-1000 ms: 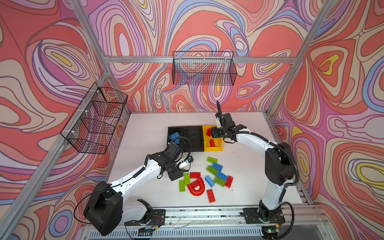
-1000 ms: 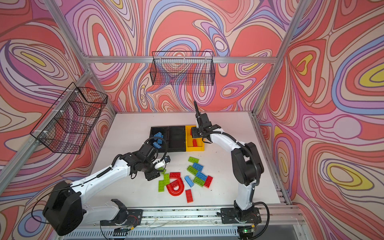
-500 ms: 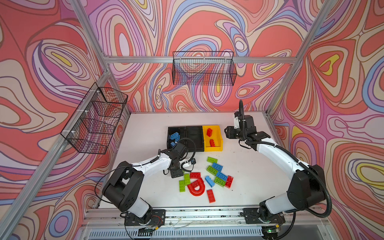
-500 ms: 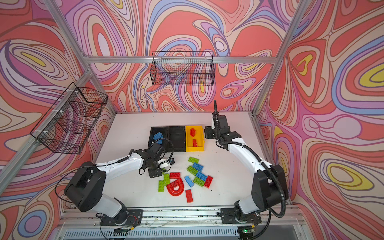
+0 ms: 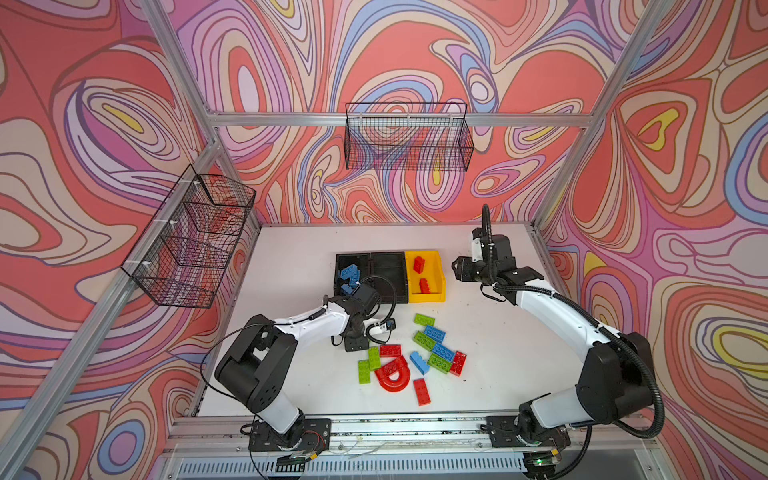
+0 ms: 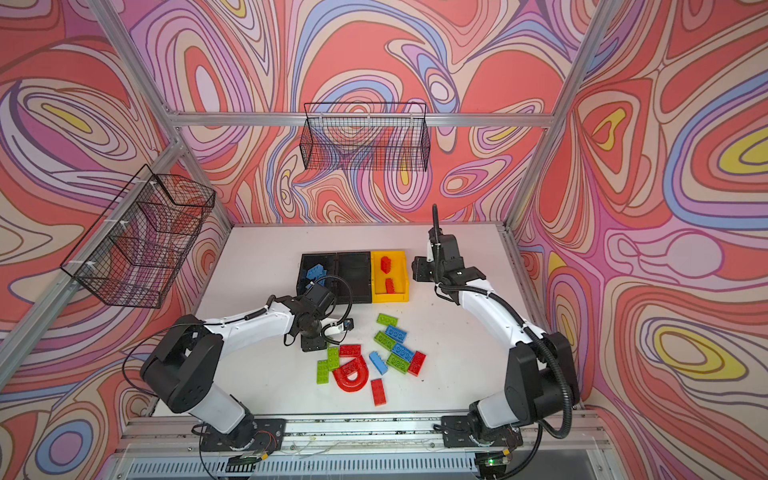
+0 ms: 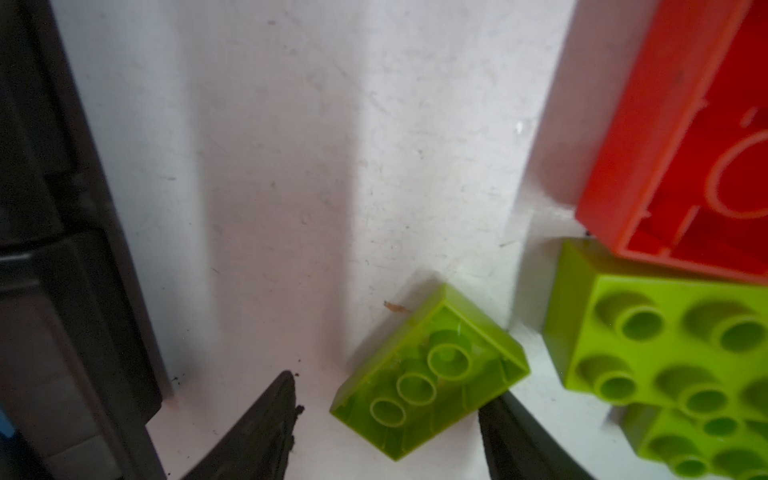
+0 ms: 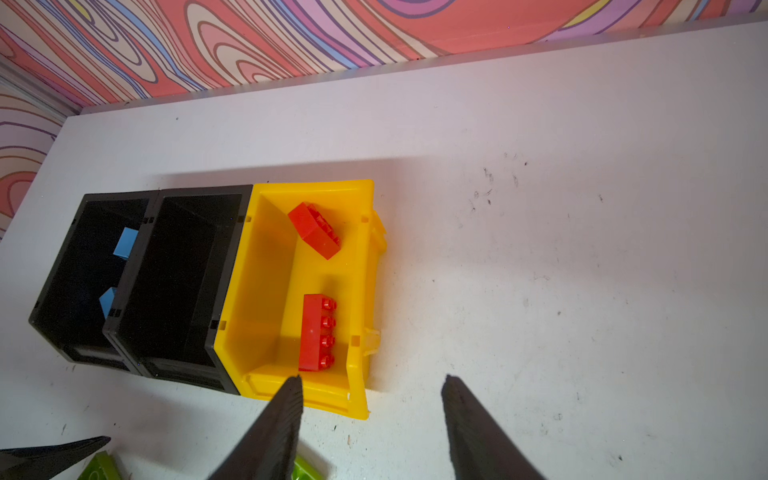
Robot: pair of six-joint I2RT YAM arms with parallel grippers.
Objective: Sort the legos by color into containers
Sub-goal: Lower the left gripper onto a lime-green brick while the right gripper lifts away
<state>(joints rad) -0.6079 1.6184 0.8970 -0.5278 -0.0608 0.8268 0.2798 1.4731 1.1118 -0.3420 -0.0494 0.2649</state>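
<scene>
Left wrist view: the left hand (image 7: 386,395) is standing partly open over the white table (image 7: 270,166). Its two dark fingers (image 7: 266,428) are straddling a small lime green plastic brick (image 7: 428,370) that is lying hollow side up. The finger left of the brick is standing clear of it and the one on the right is at its corner, so nothing is being gripped yet. Further right, studded lime green bricks (image 7: 665,345) are lying just beside it. An upturned red brick (image 7: 673,145) is sitting above them in the frame, seemingly touching the nearest one.

In a top view, from the left, the black plastic bin (image 5: 341,266) is holding blue bricks (image 5: 348,275). The middle black bin (image 5: 388,274) is sitting empty, and the yellow bin (image 5: 438,274) is holding two red bricks (image 5: 419,264). Right of the yellow bin, the right hand (image 5: 459,270) is hovering over bare table with its jaws apart and empty. Below the bins, near the frame's centre, the loose mixed bricks (image 5: 432,353) are waiting unsorted.

The step in hand looks like the grasp of the first green piece. The next move is calling for a square close on the brick. A lift must then be clearing its neighbours before a carry to the empty middle bin, presumably the green one.
</scene>
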